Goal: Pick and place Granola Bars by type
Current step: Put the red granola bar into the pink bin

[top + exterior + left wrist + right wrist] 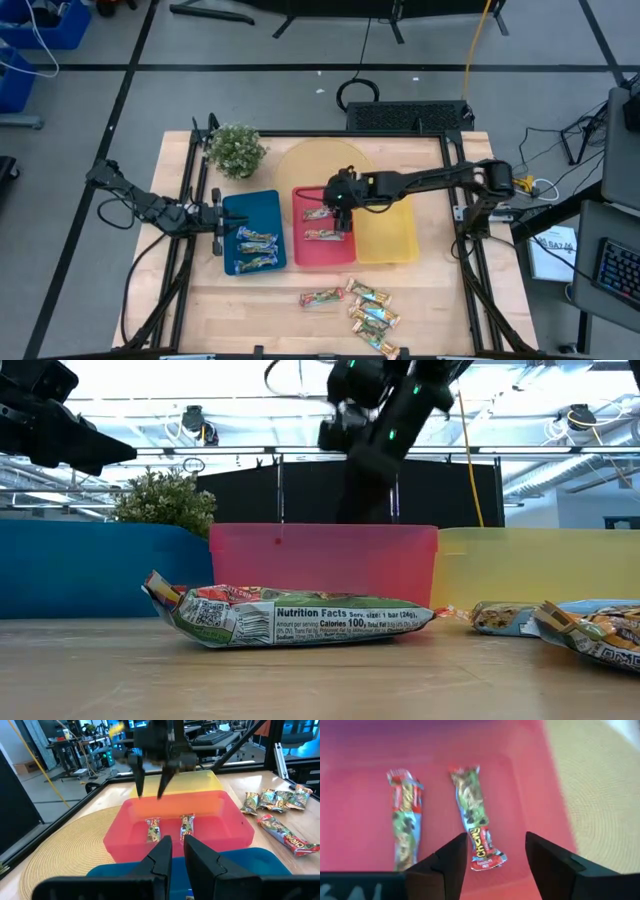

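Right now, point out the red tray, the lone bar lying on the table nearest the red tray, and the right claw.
red tray point(298, 250), high view, bare floor near its left wall.
lone bar point(321, 297), high view, middle of its wrapper.
right claw point(151, 782), left wrist view, gap between its open fingertips above the tray.

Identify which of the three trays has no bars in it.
The yellow tray: the red tray holds two bars and the blue tray three.
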Robot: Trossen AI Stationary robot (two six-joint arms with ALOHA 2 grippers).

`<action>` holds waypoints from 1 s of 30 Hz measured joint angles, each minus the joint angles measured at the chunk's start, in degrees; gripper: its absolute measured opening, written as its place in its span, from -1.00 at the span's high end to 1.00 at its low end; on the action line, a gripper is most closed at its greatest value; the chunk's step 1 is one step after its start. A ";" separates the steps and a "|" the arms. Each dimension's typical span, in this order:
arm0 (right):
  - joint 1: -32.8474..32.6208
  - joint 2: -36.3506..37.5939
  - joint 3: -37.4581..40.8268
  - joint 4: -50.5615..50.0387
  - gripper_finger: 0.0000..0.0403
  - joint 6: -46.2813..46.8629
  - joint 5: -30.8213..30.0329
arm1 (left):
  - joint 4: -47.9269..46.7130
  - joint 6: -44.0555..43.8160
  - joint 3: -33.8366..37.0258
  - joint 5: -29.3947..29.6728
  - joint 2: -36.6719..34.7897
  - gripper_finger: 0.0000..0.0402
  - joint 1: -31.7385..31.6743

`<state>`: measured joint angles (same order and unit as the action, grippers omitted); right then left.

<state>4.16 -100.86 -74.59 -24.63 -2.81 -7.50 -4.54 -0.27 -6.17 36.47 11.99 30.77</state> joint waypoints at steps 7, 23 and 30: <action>-8.73 5.94 0.00 1.23 0.05 2.80 0.27 | -0.08 -0.02 0.00 -0.07 -0.01 0.71 0.00; -29.04 -0.21 0.02 17.55 0.10 9.81 -4.83 | -0.97 -0.04 0.00 -0.39 0.00 0.71 0.00; -32.05 -7.13 0.00 23.58 0.01 15.21 -5.99 | -2.24 0.00 0.00 -0.20 -0.02 0.71 0.00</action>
<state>-27.89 -107.99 -74.59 -1.06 12.40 -13.48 -6.79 -0.27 -6.17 36.27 11.97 30.77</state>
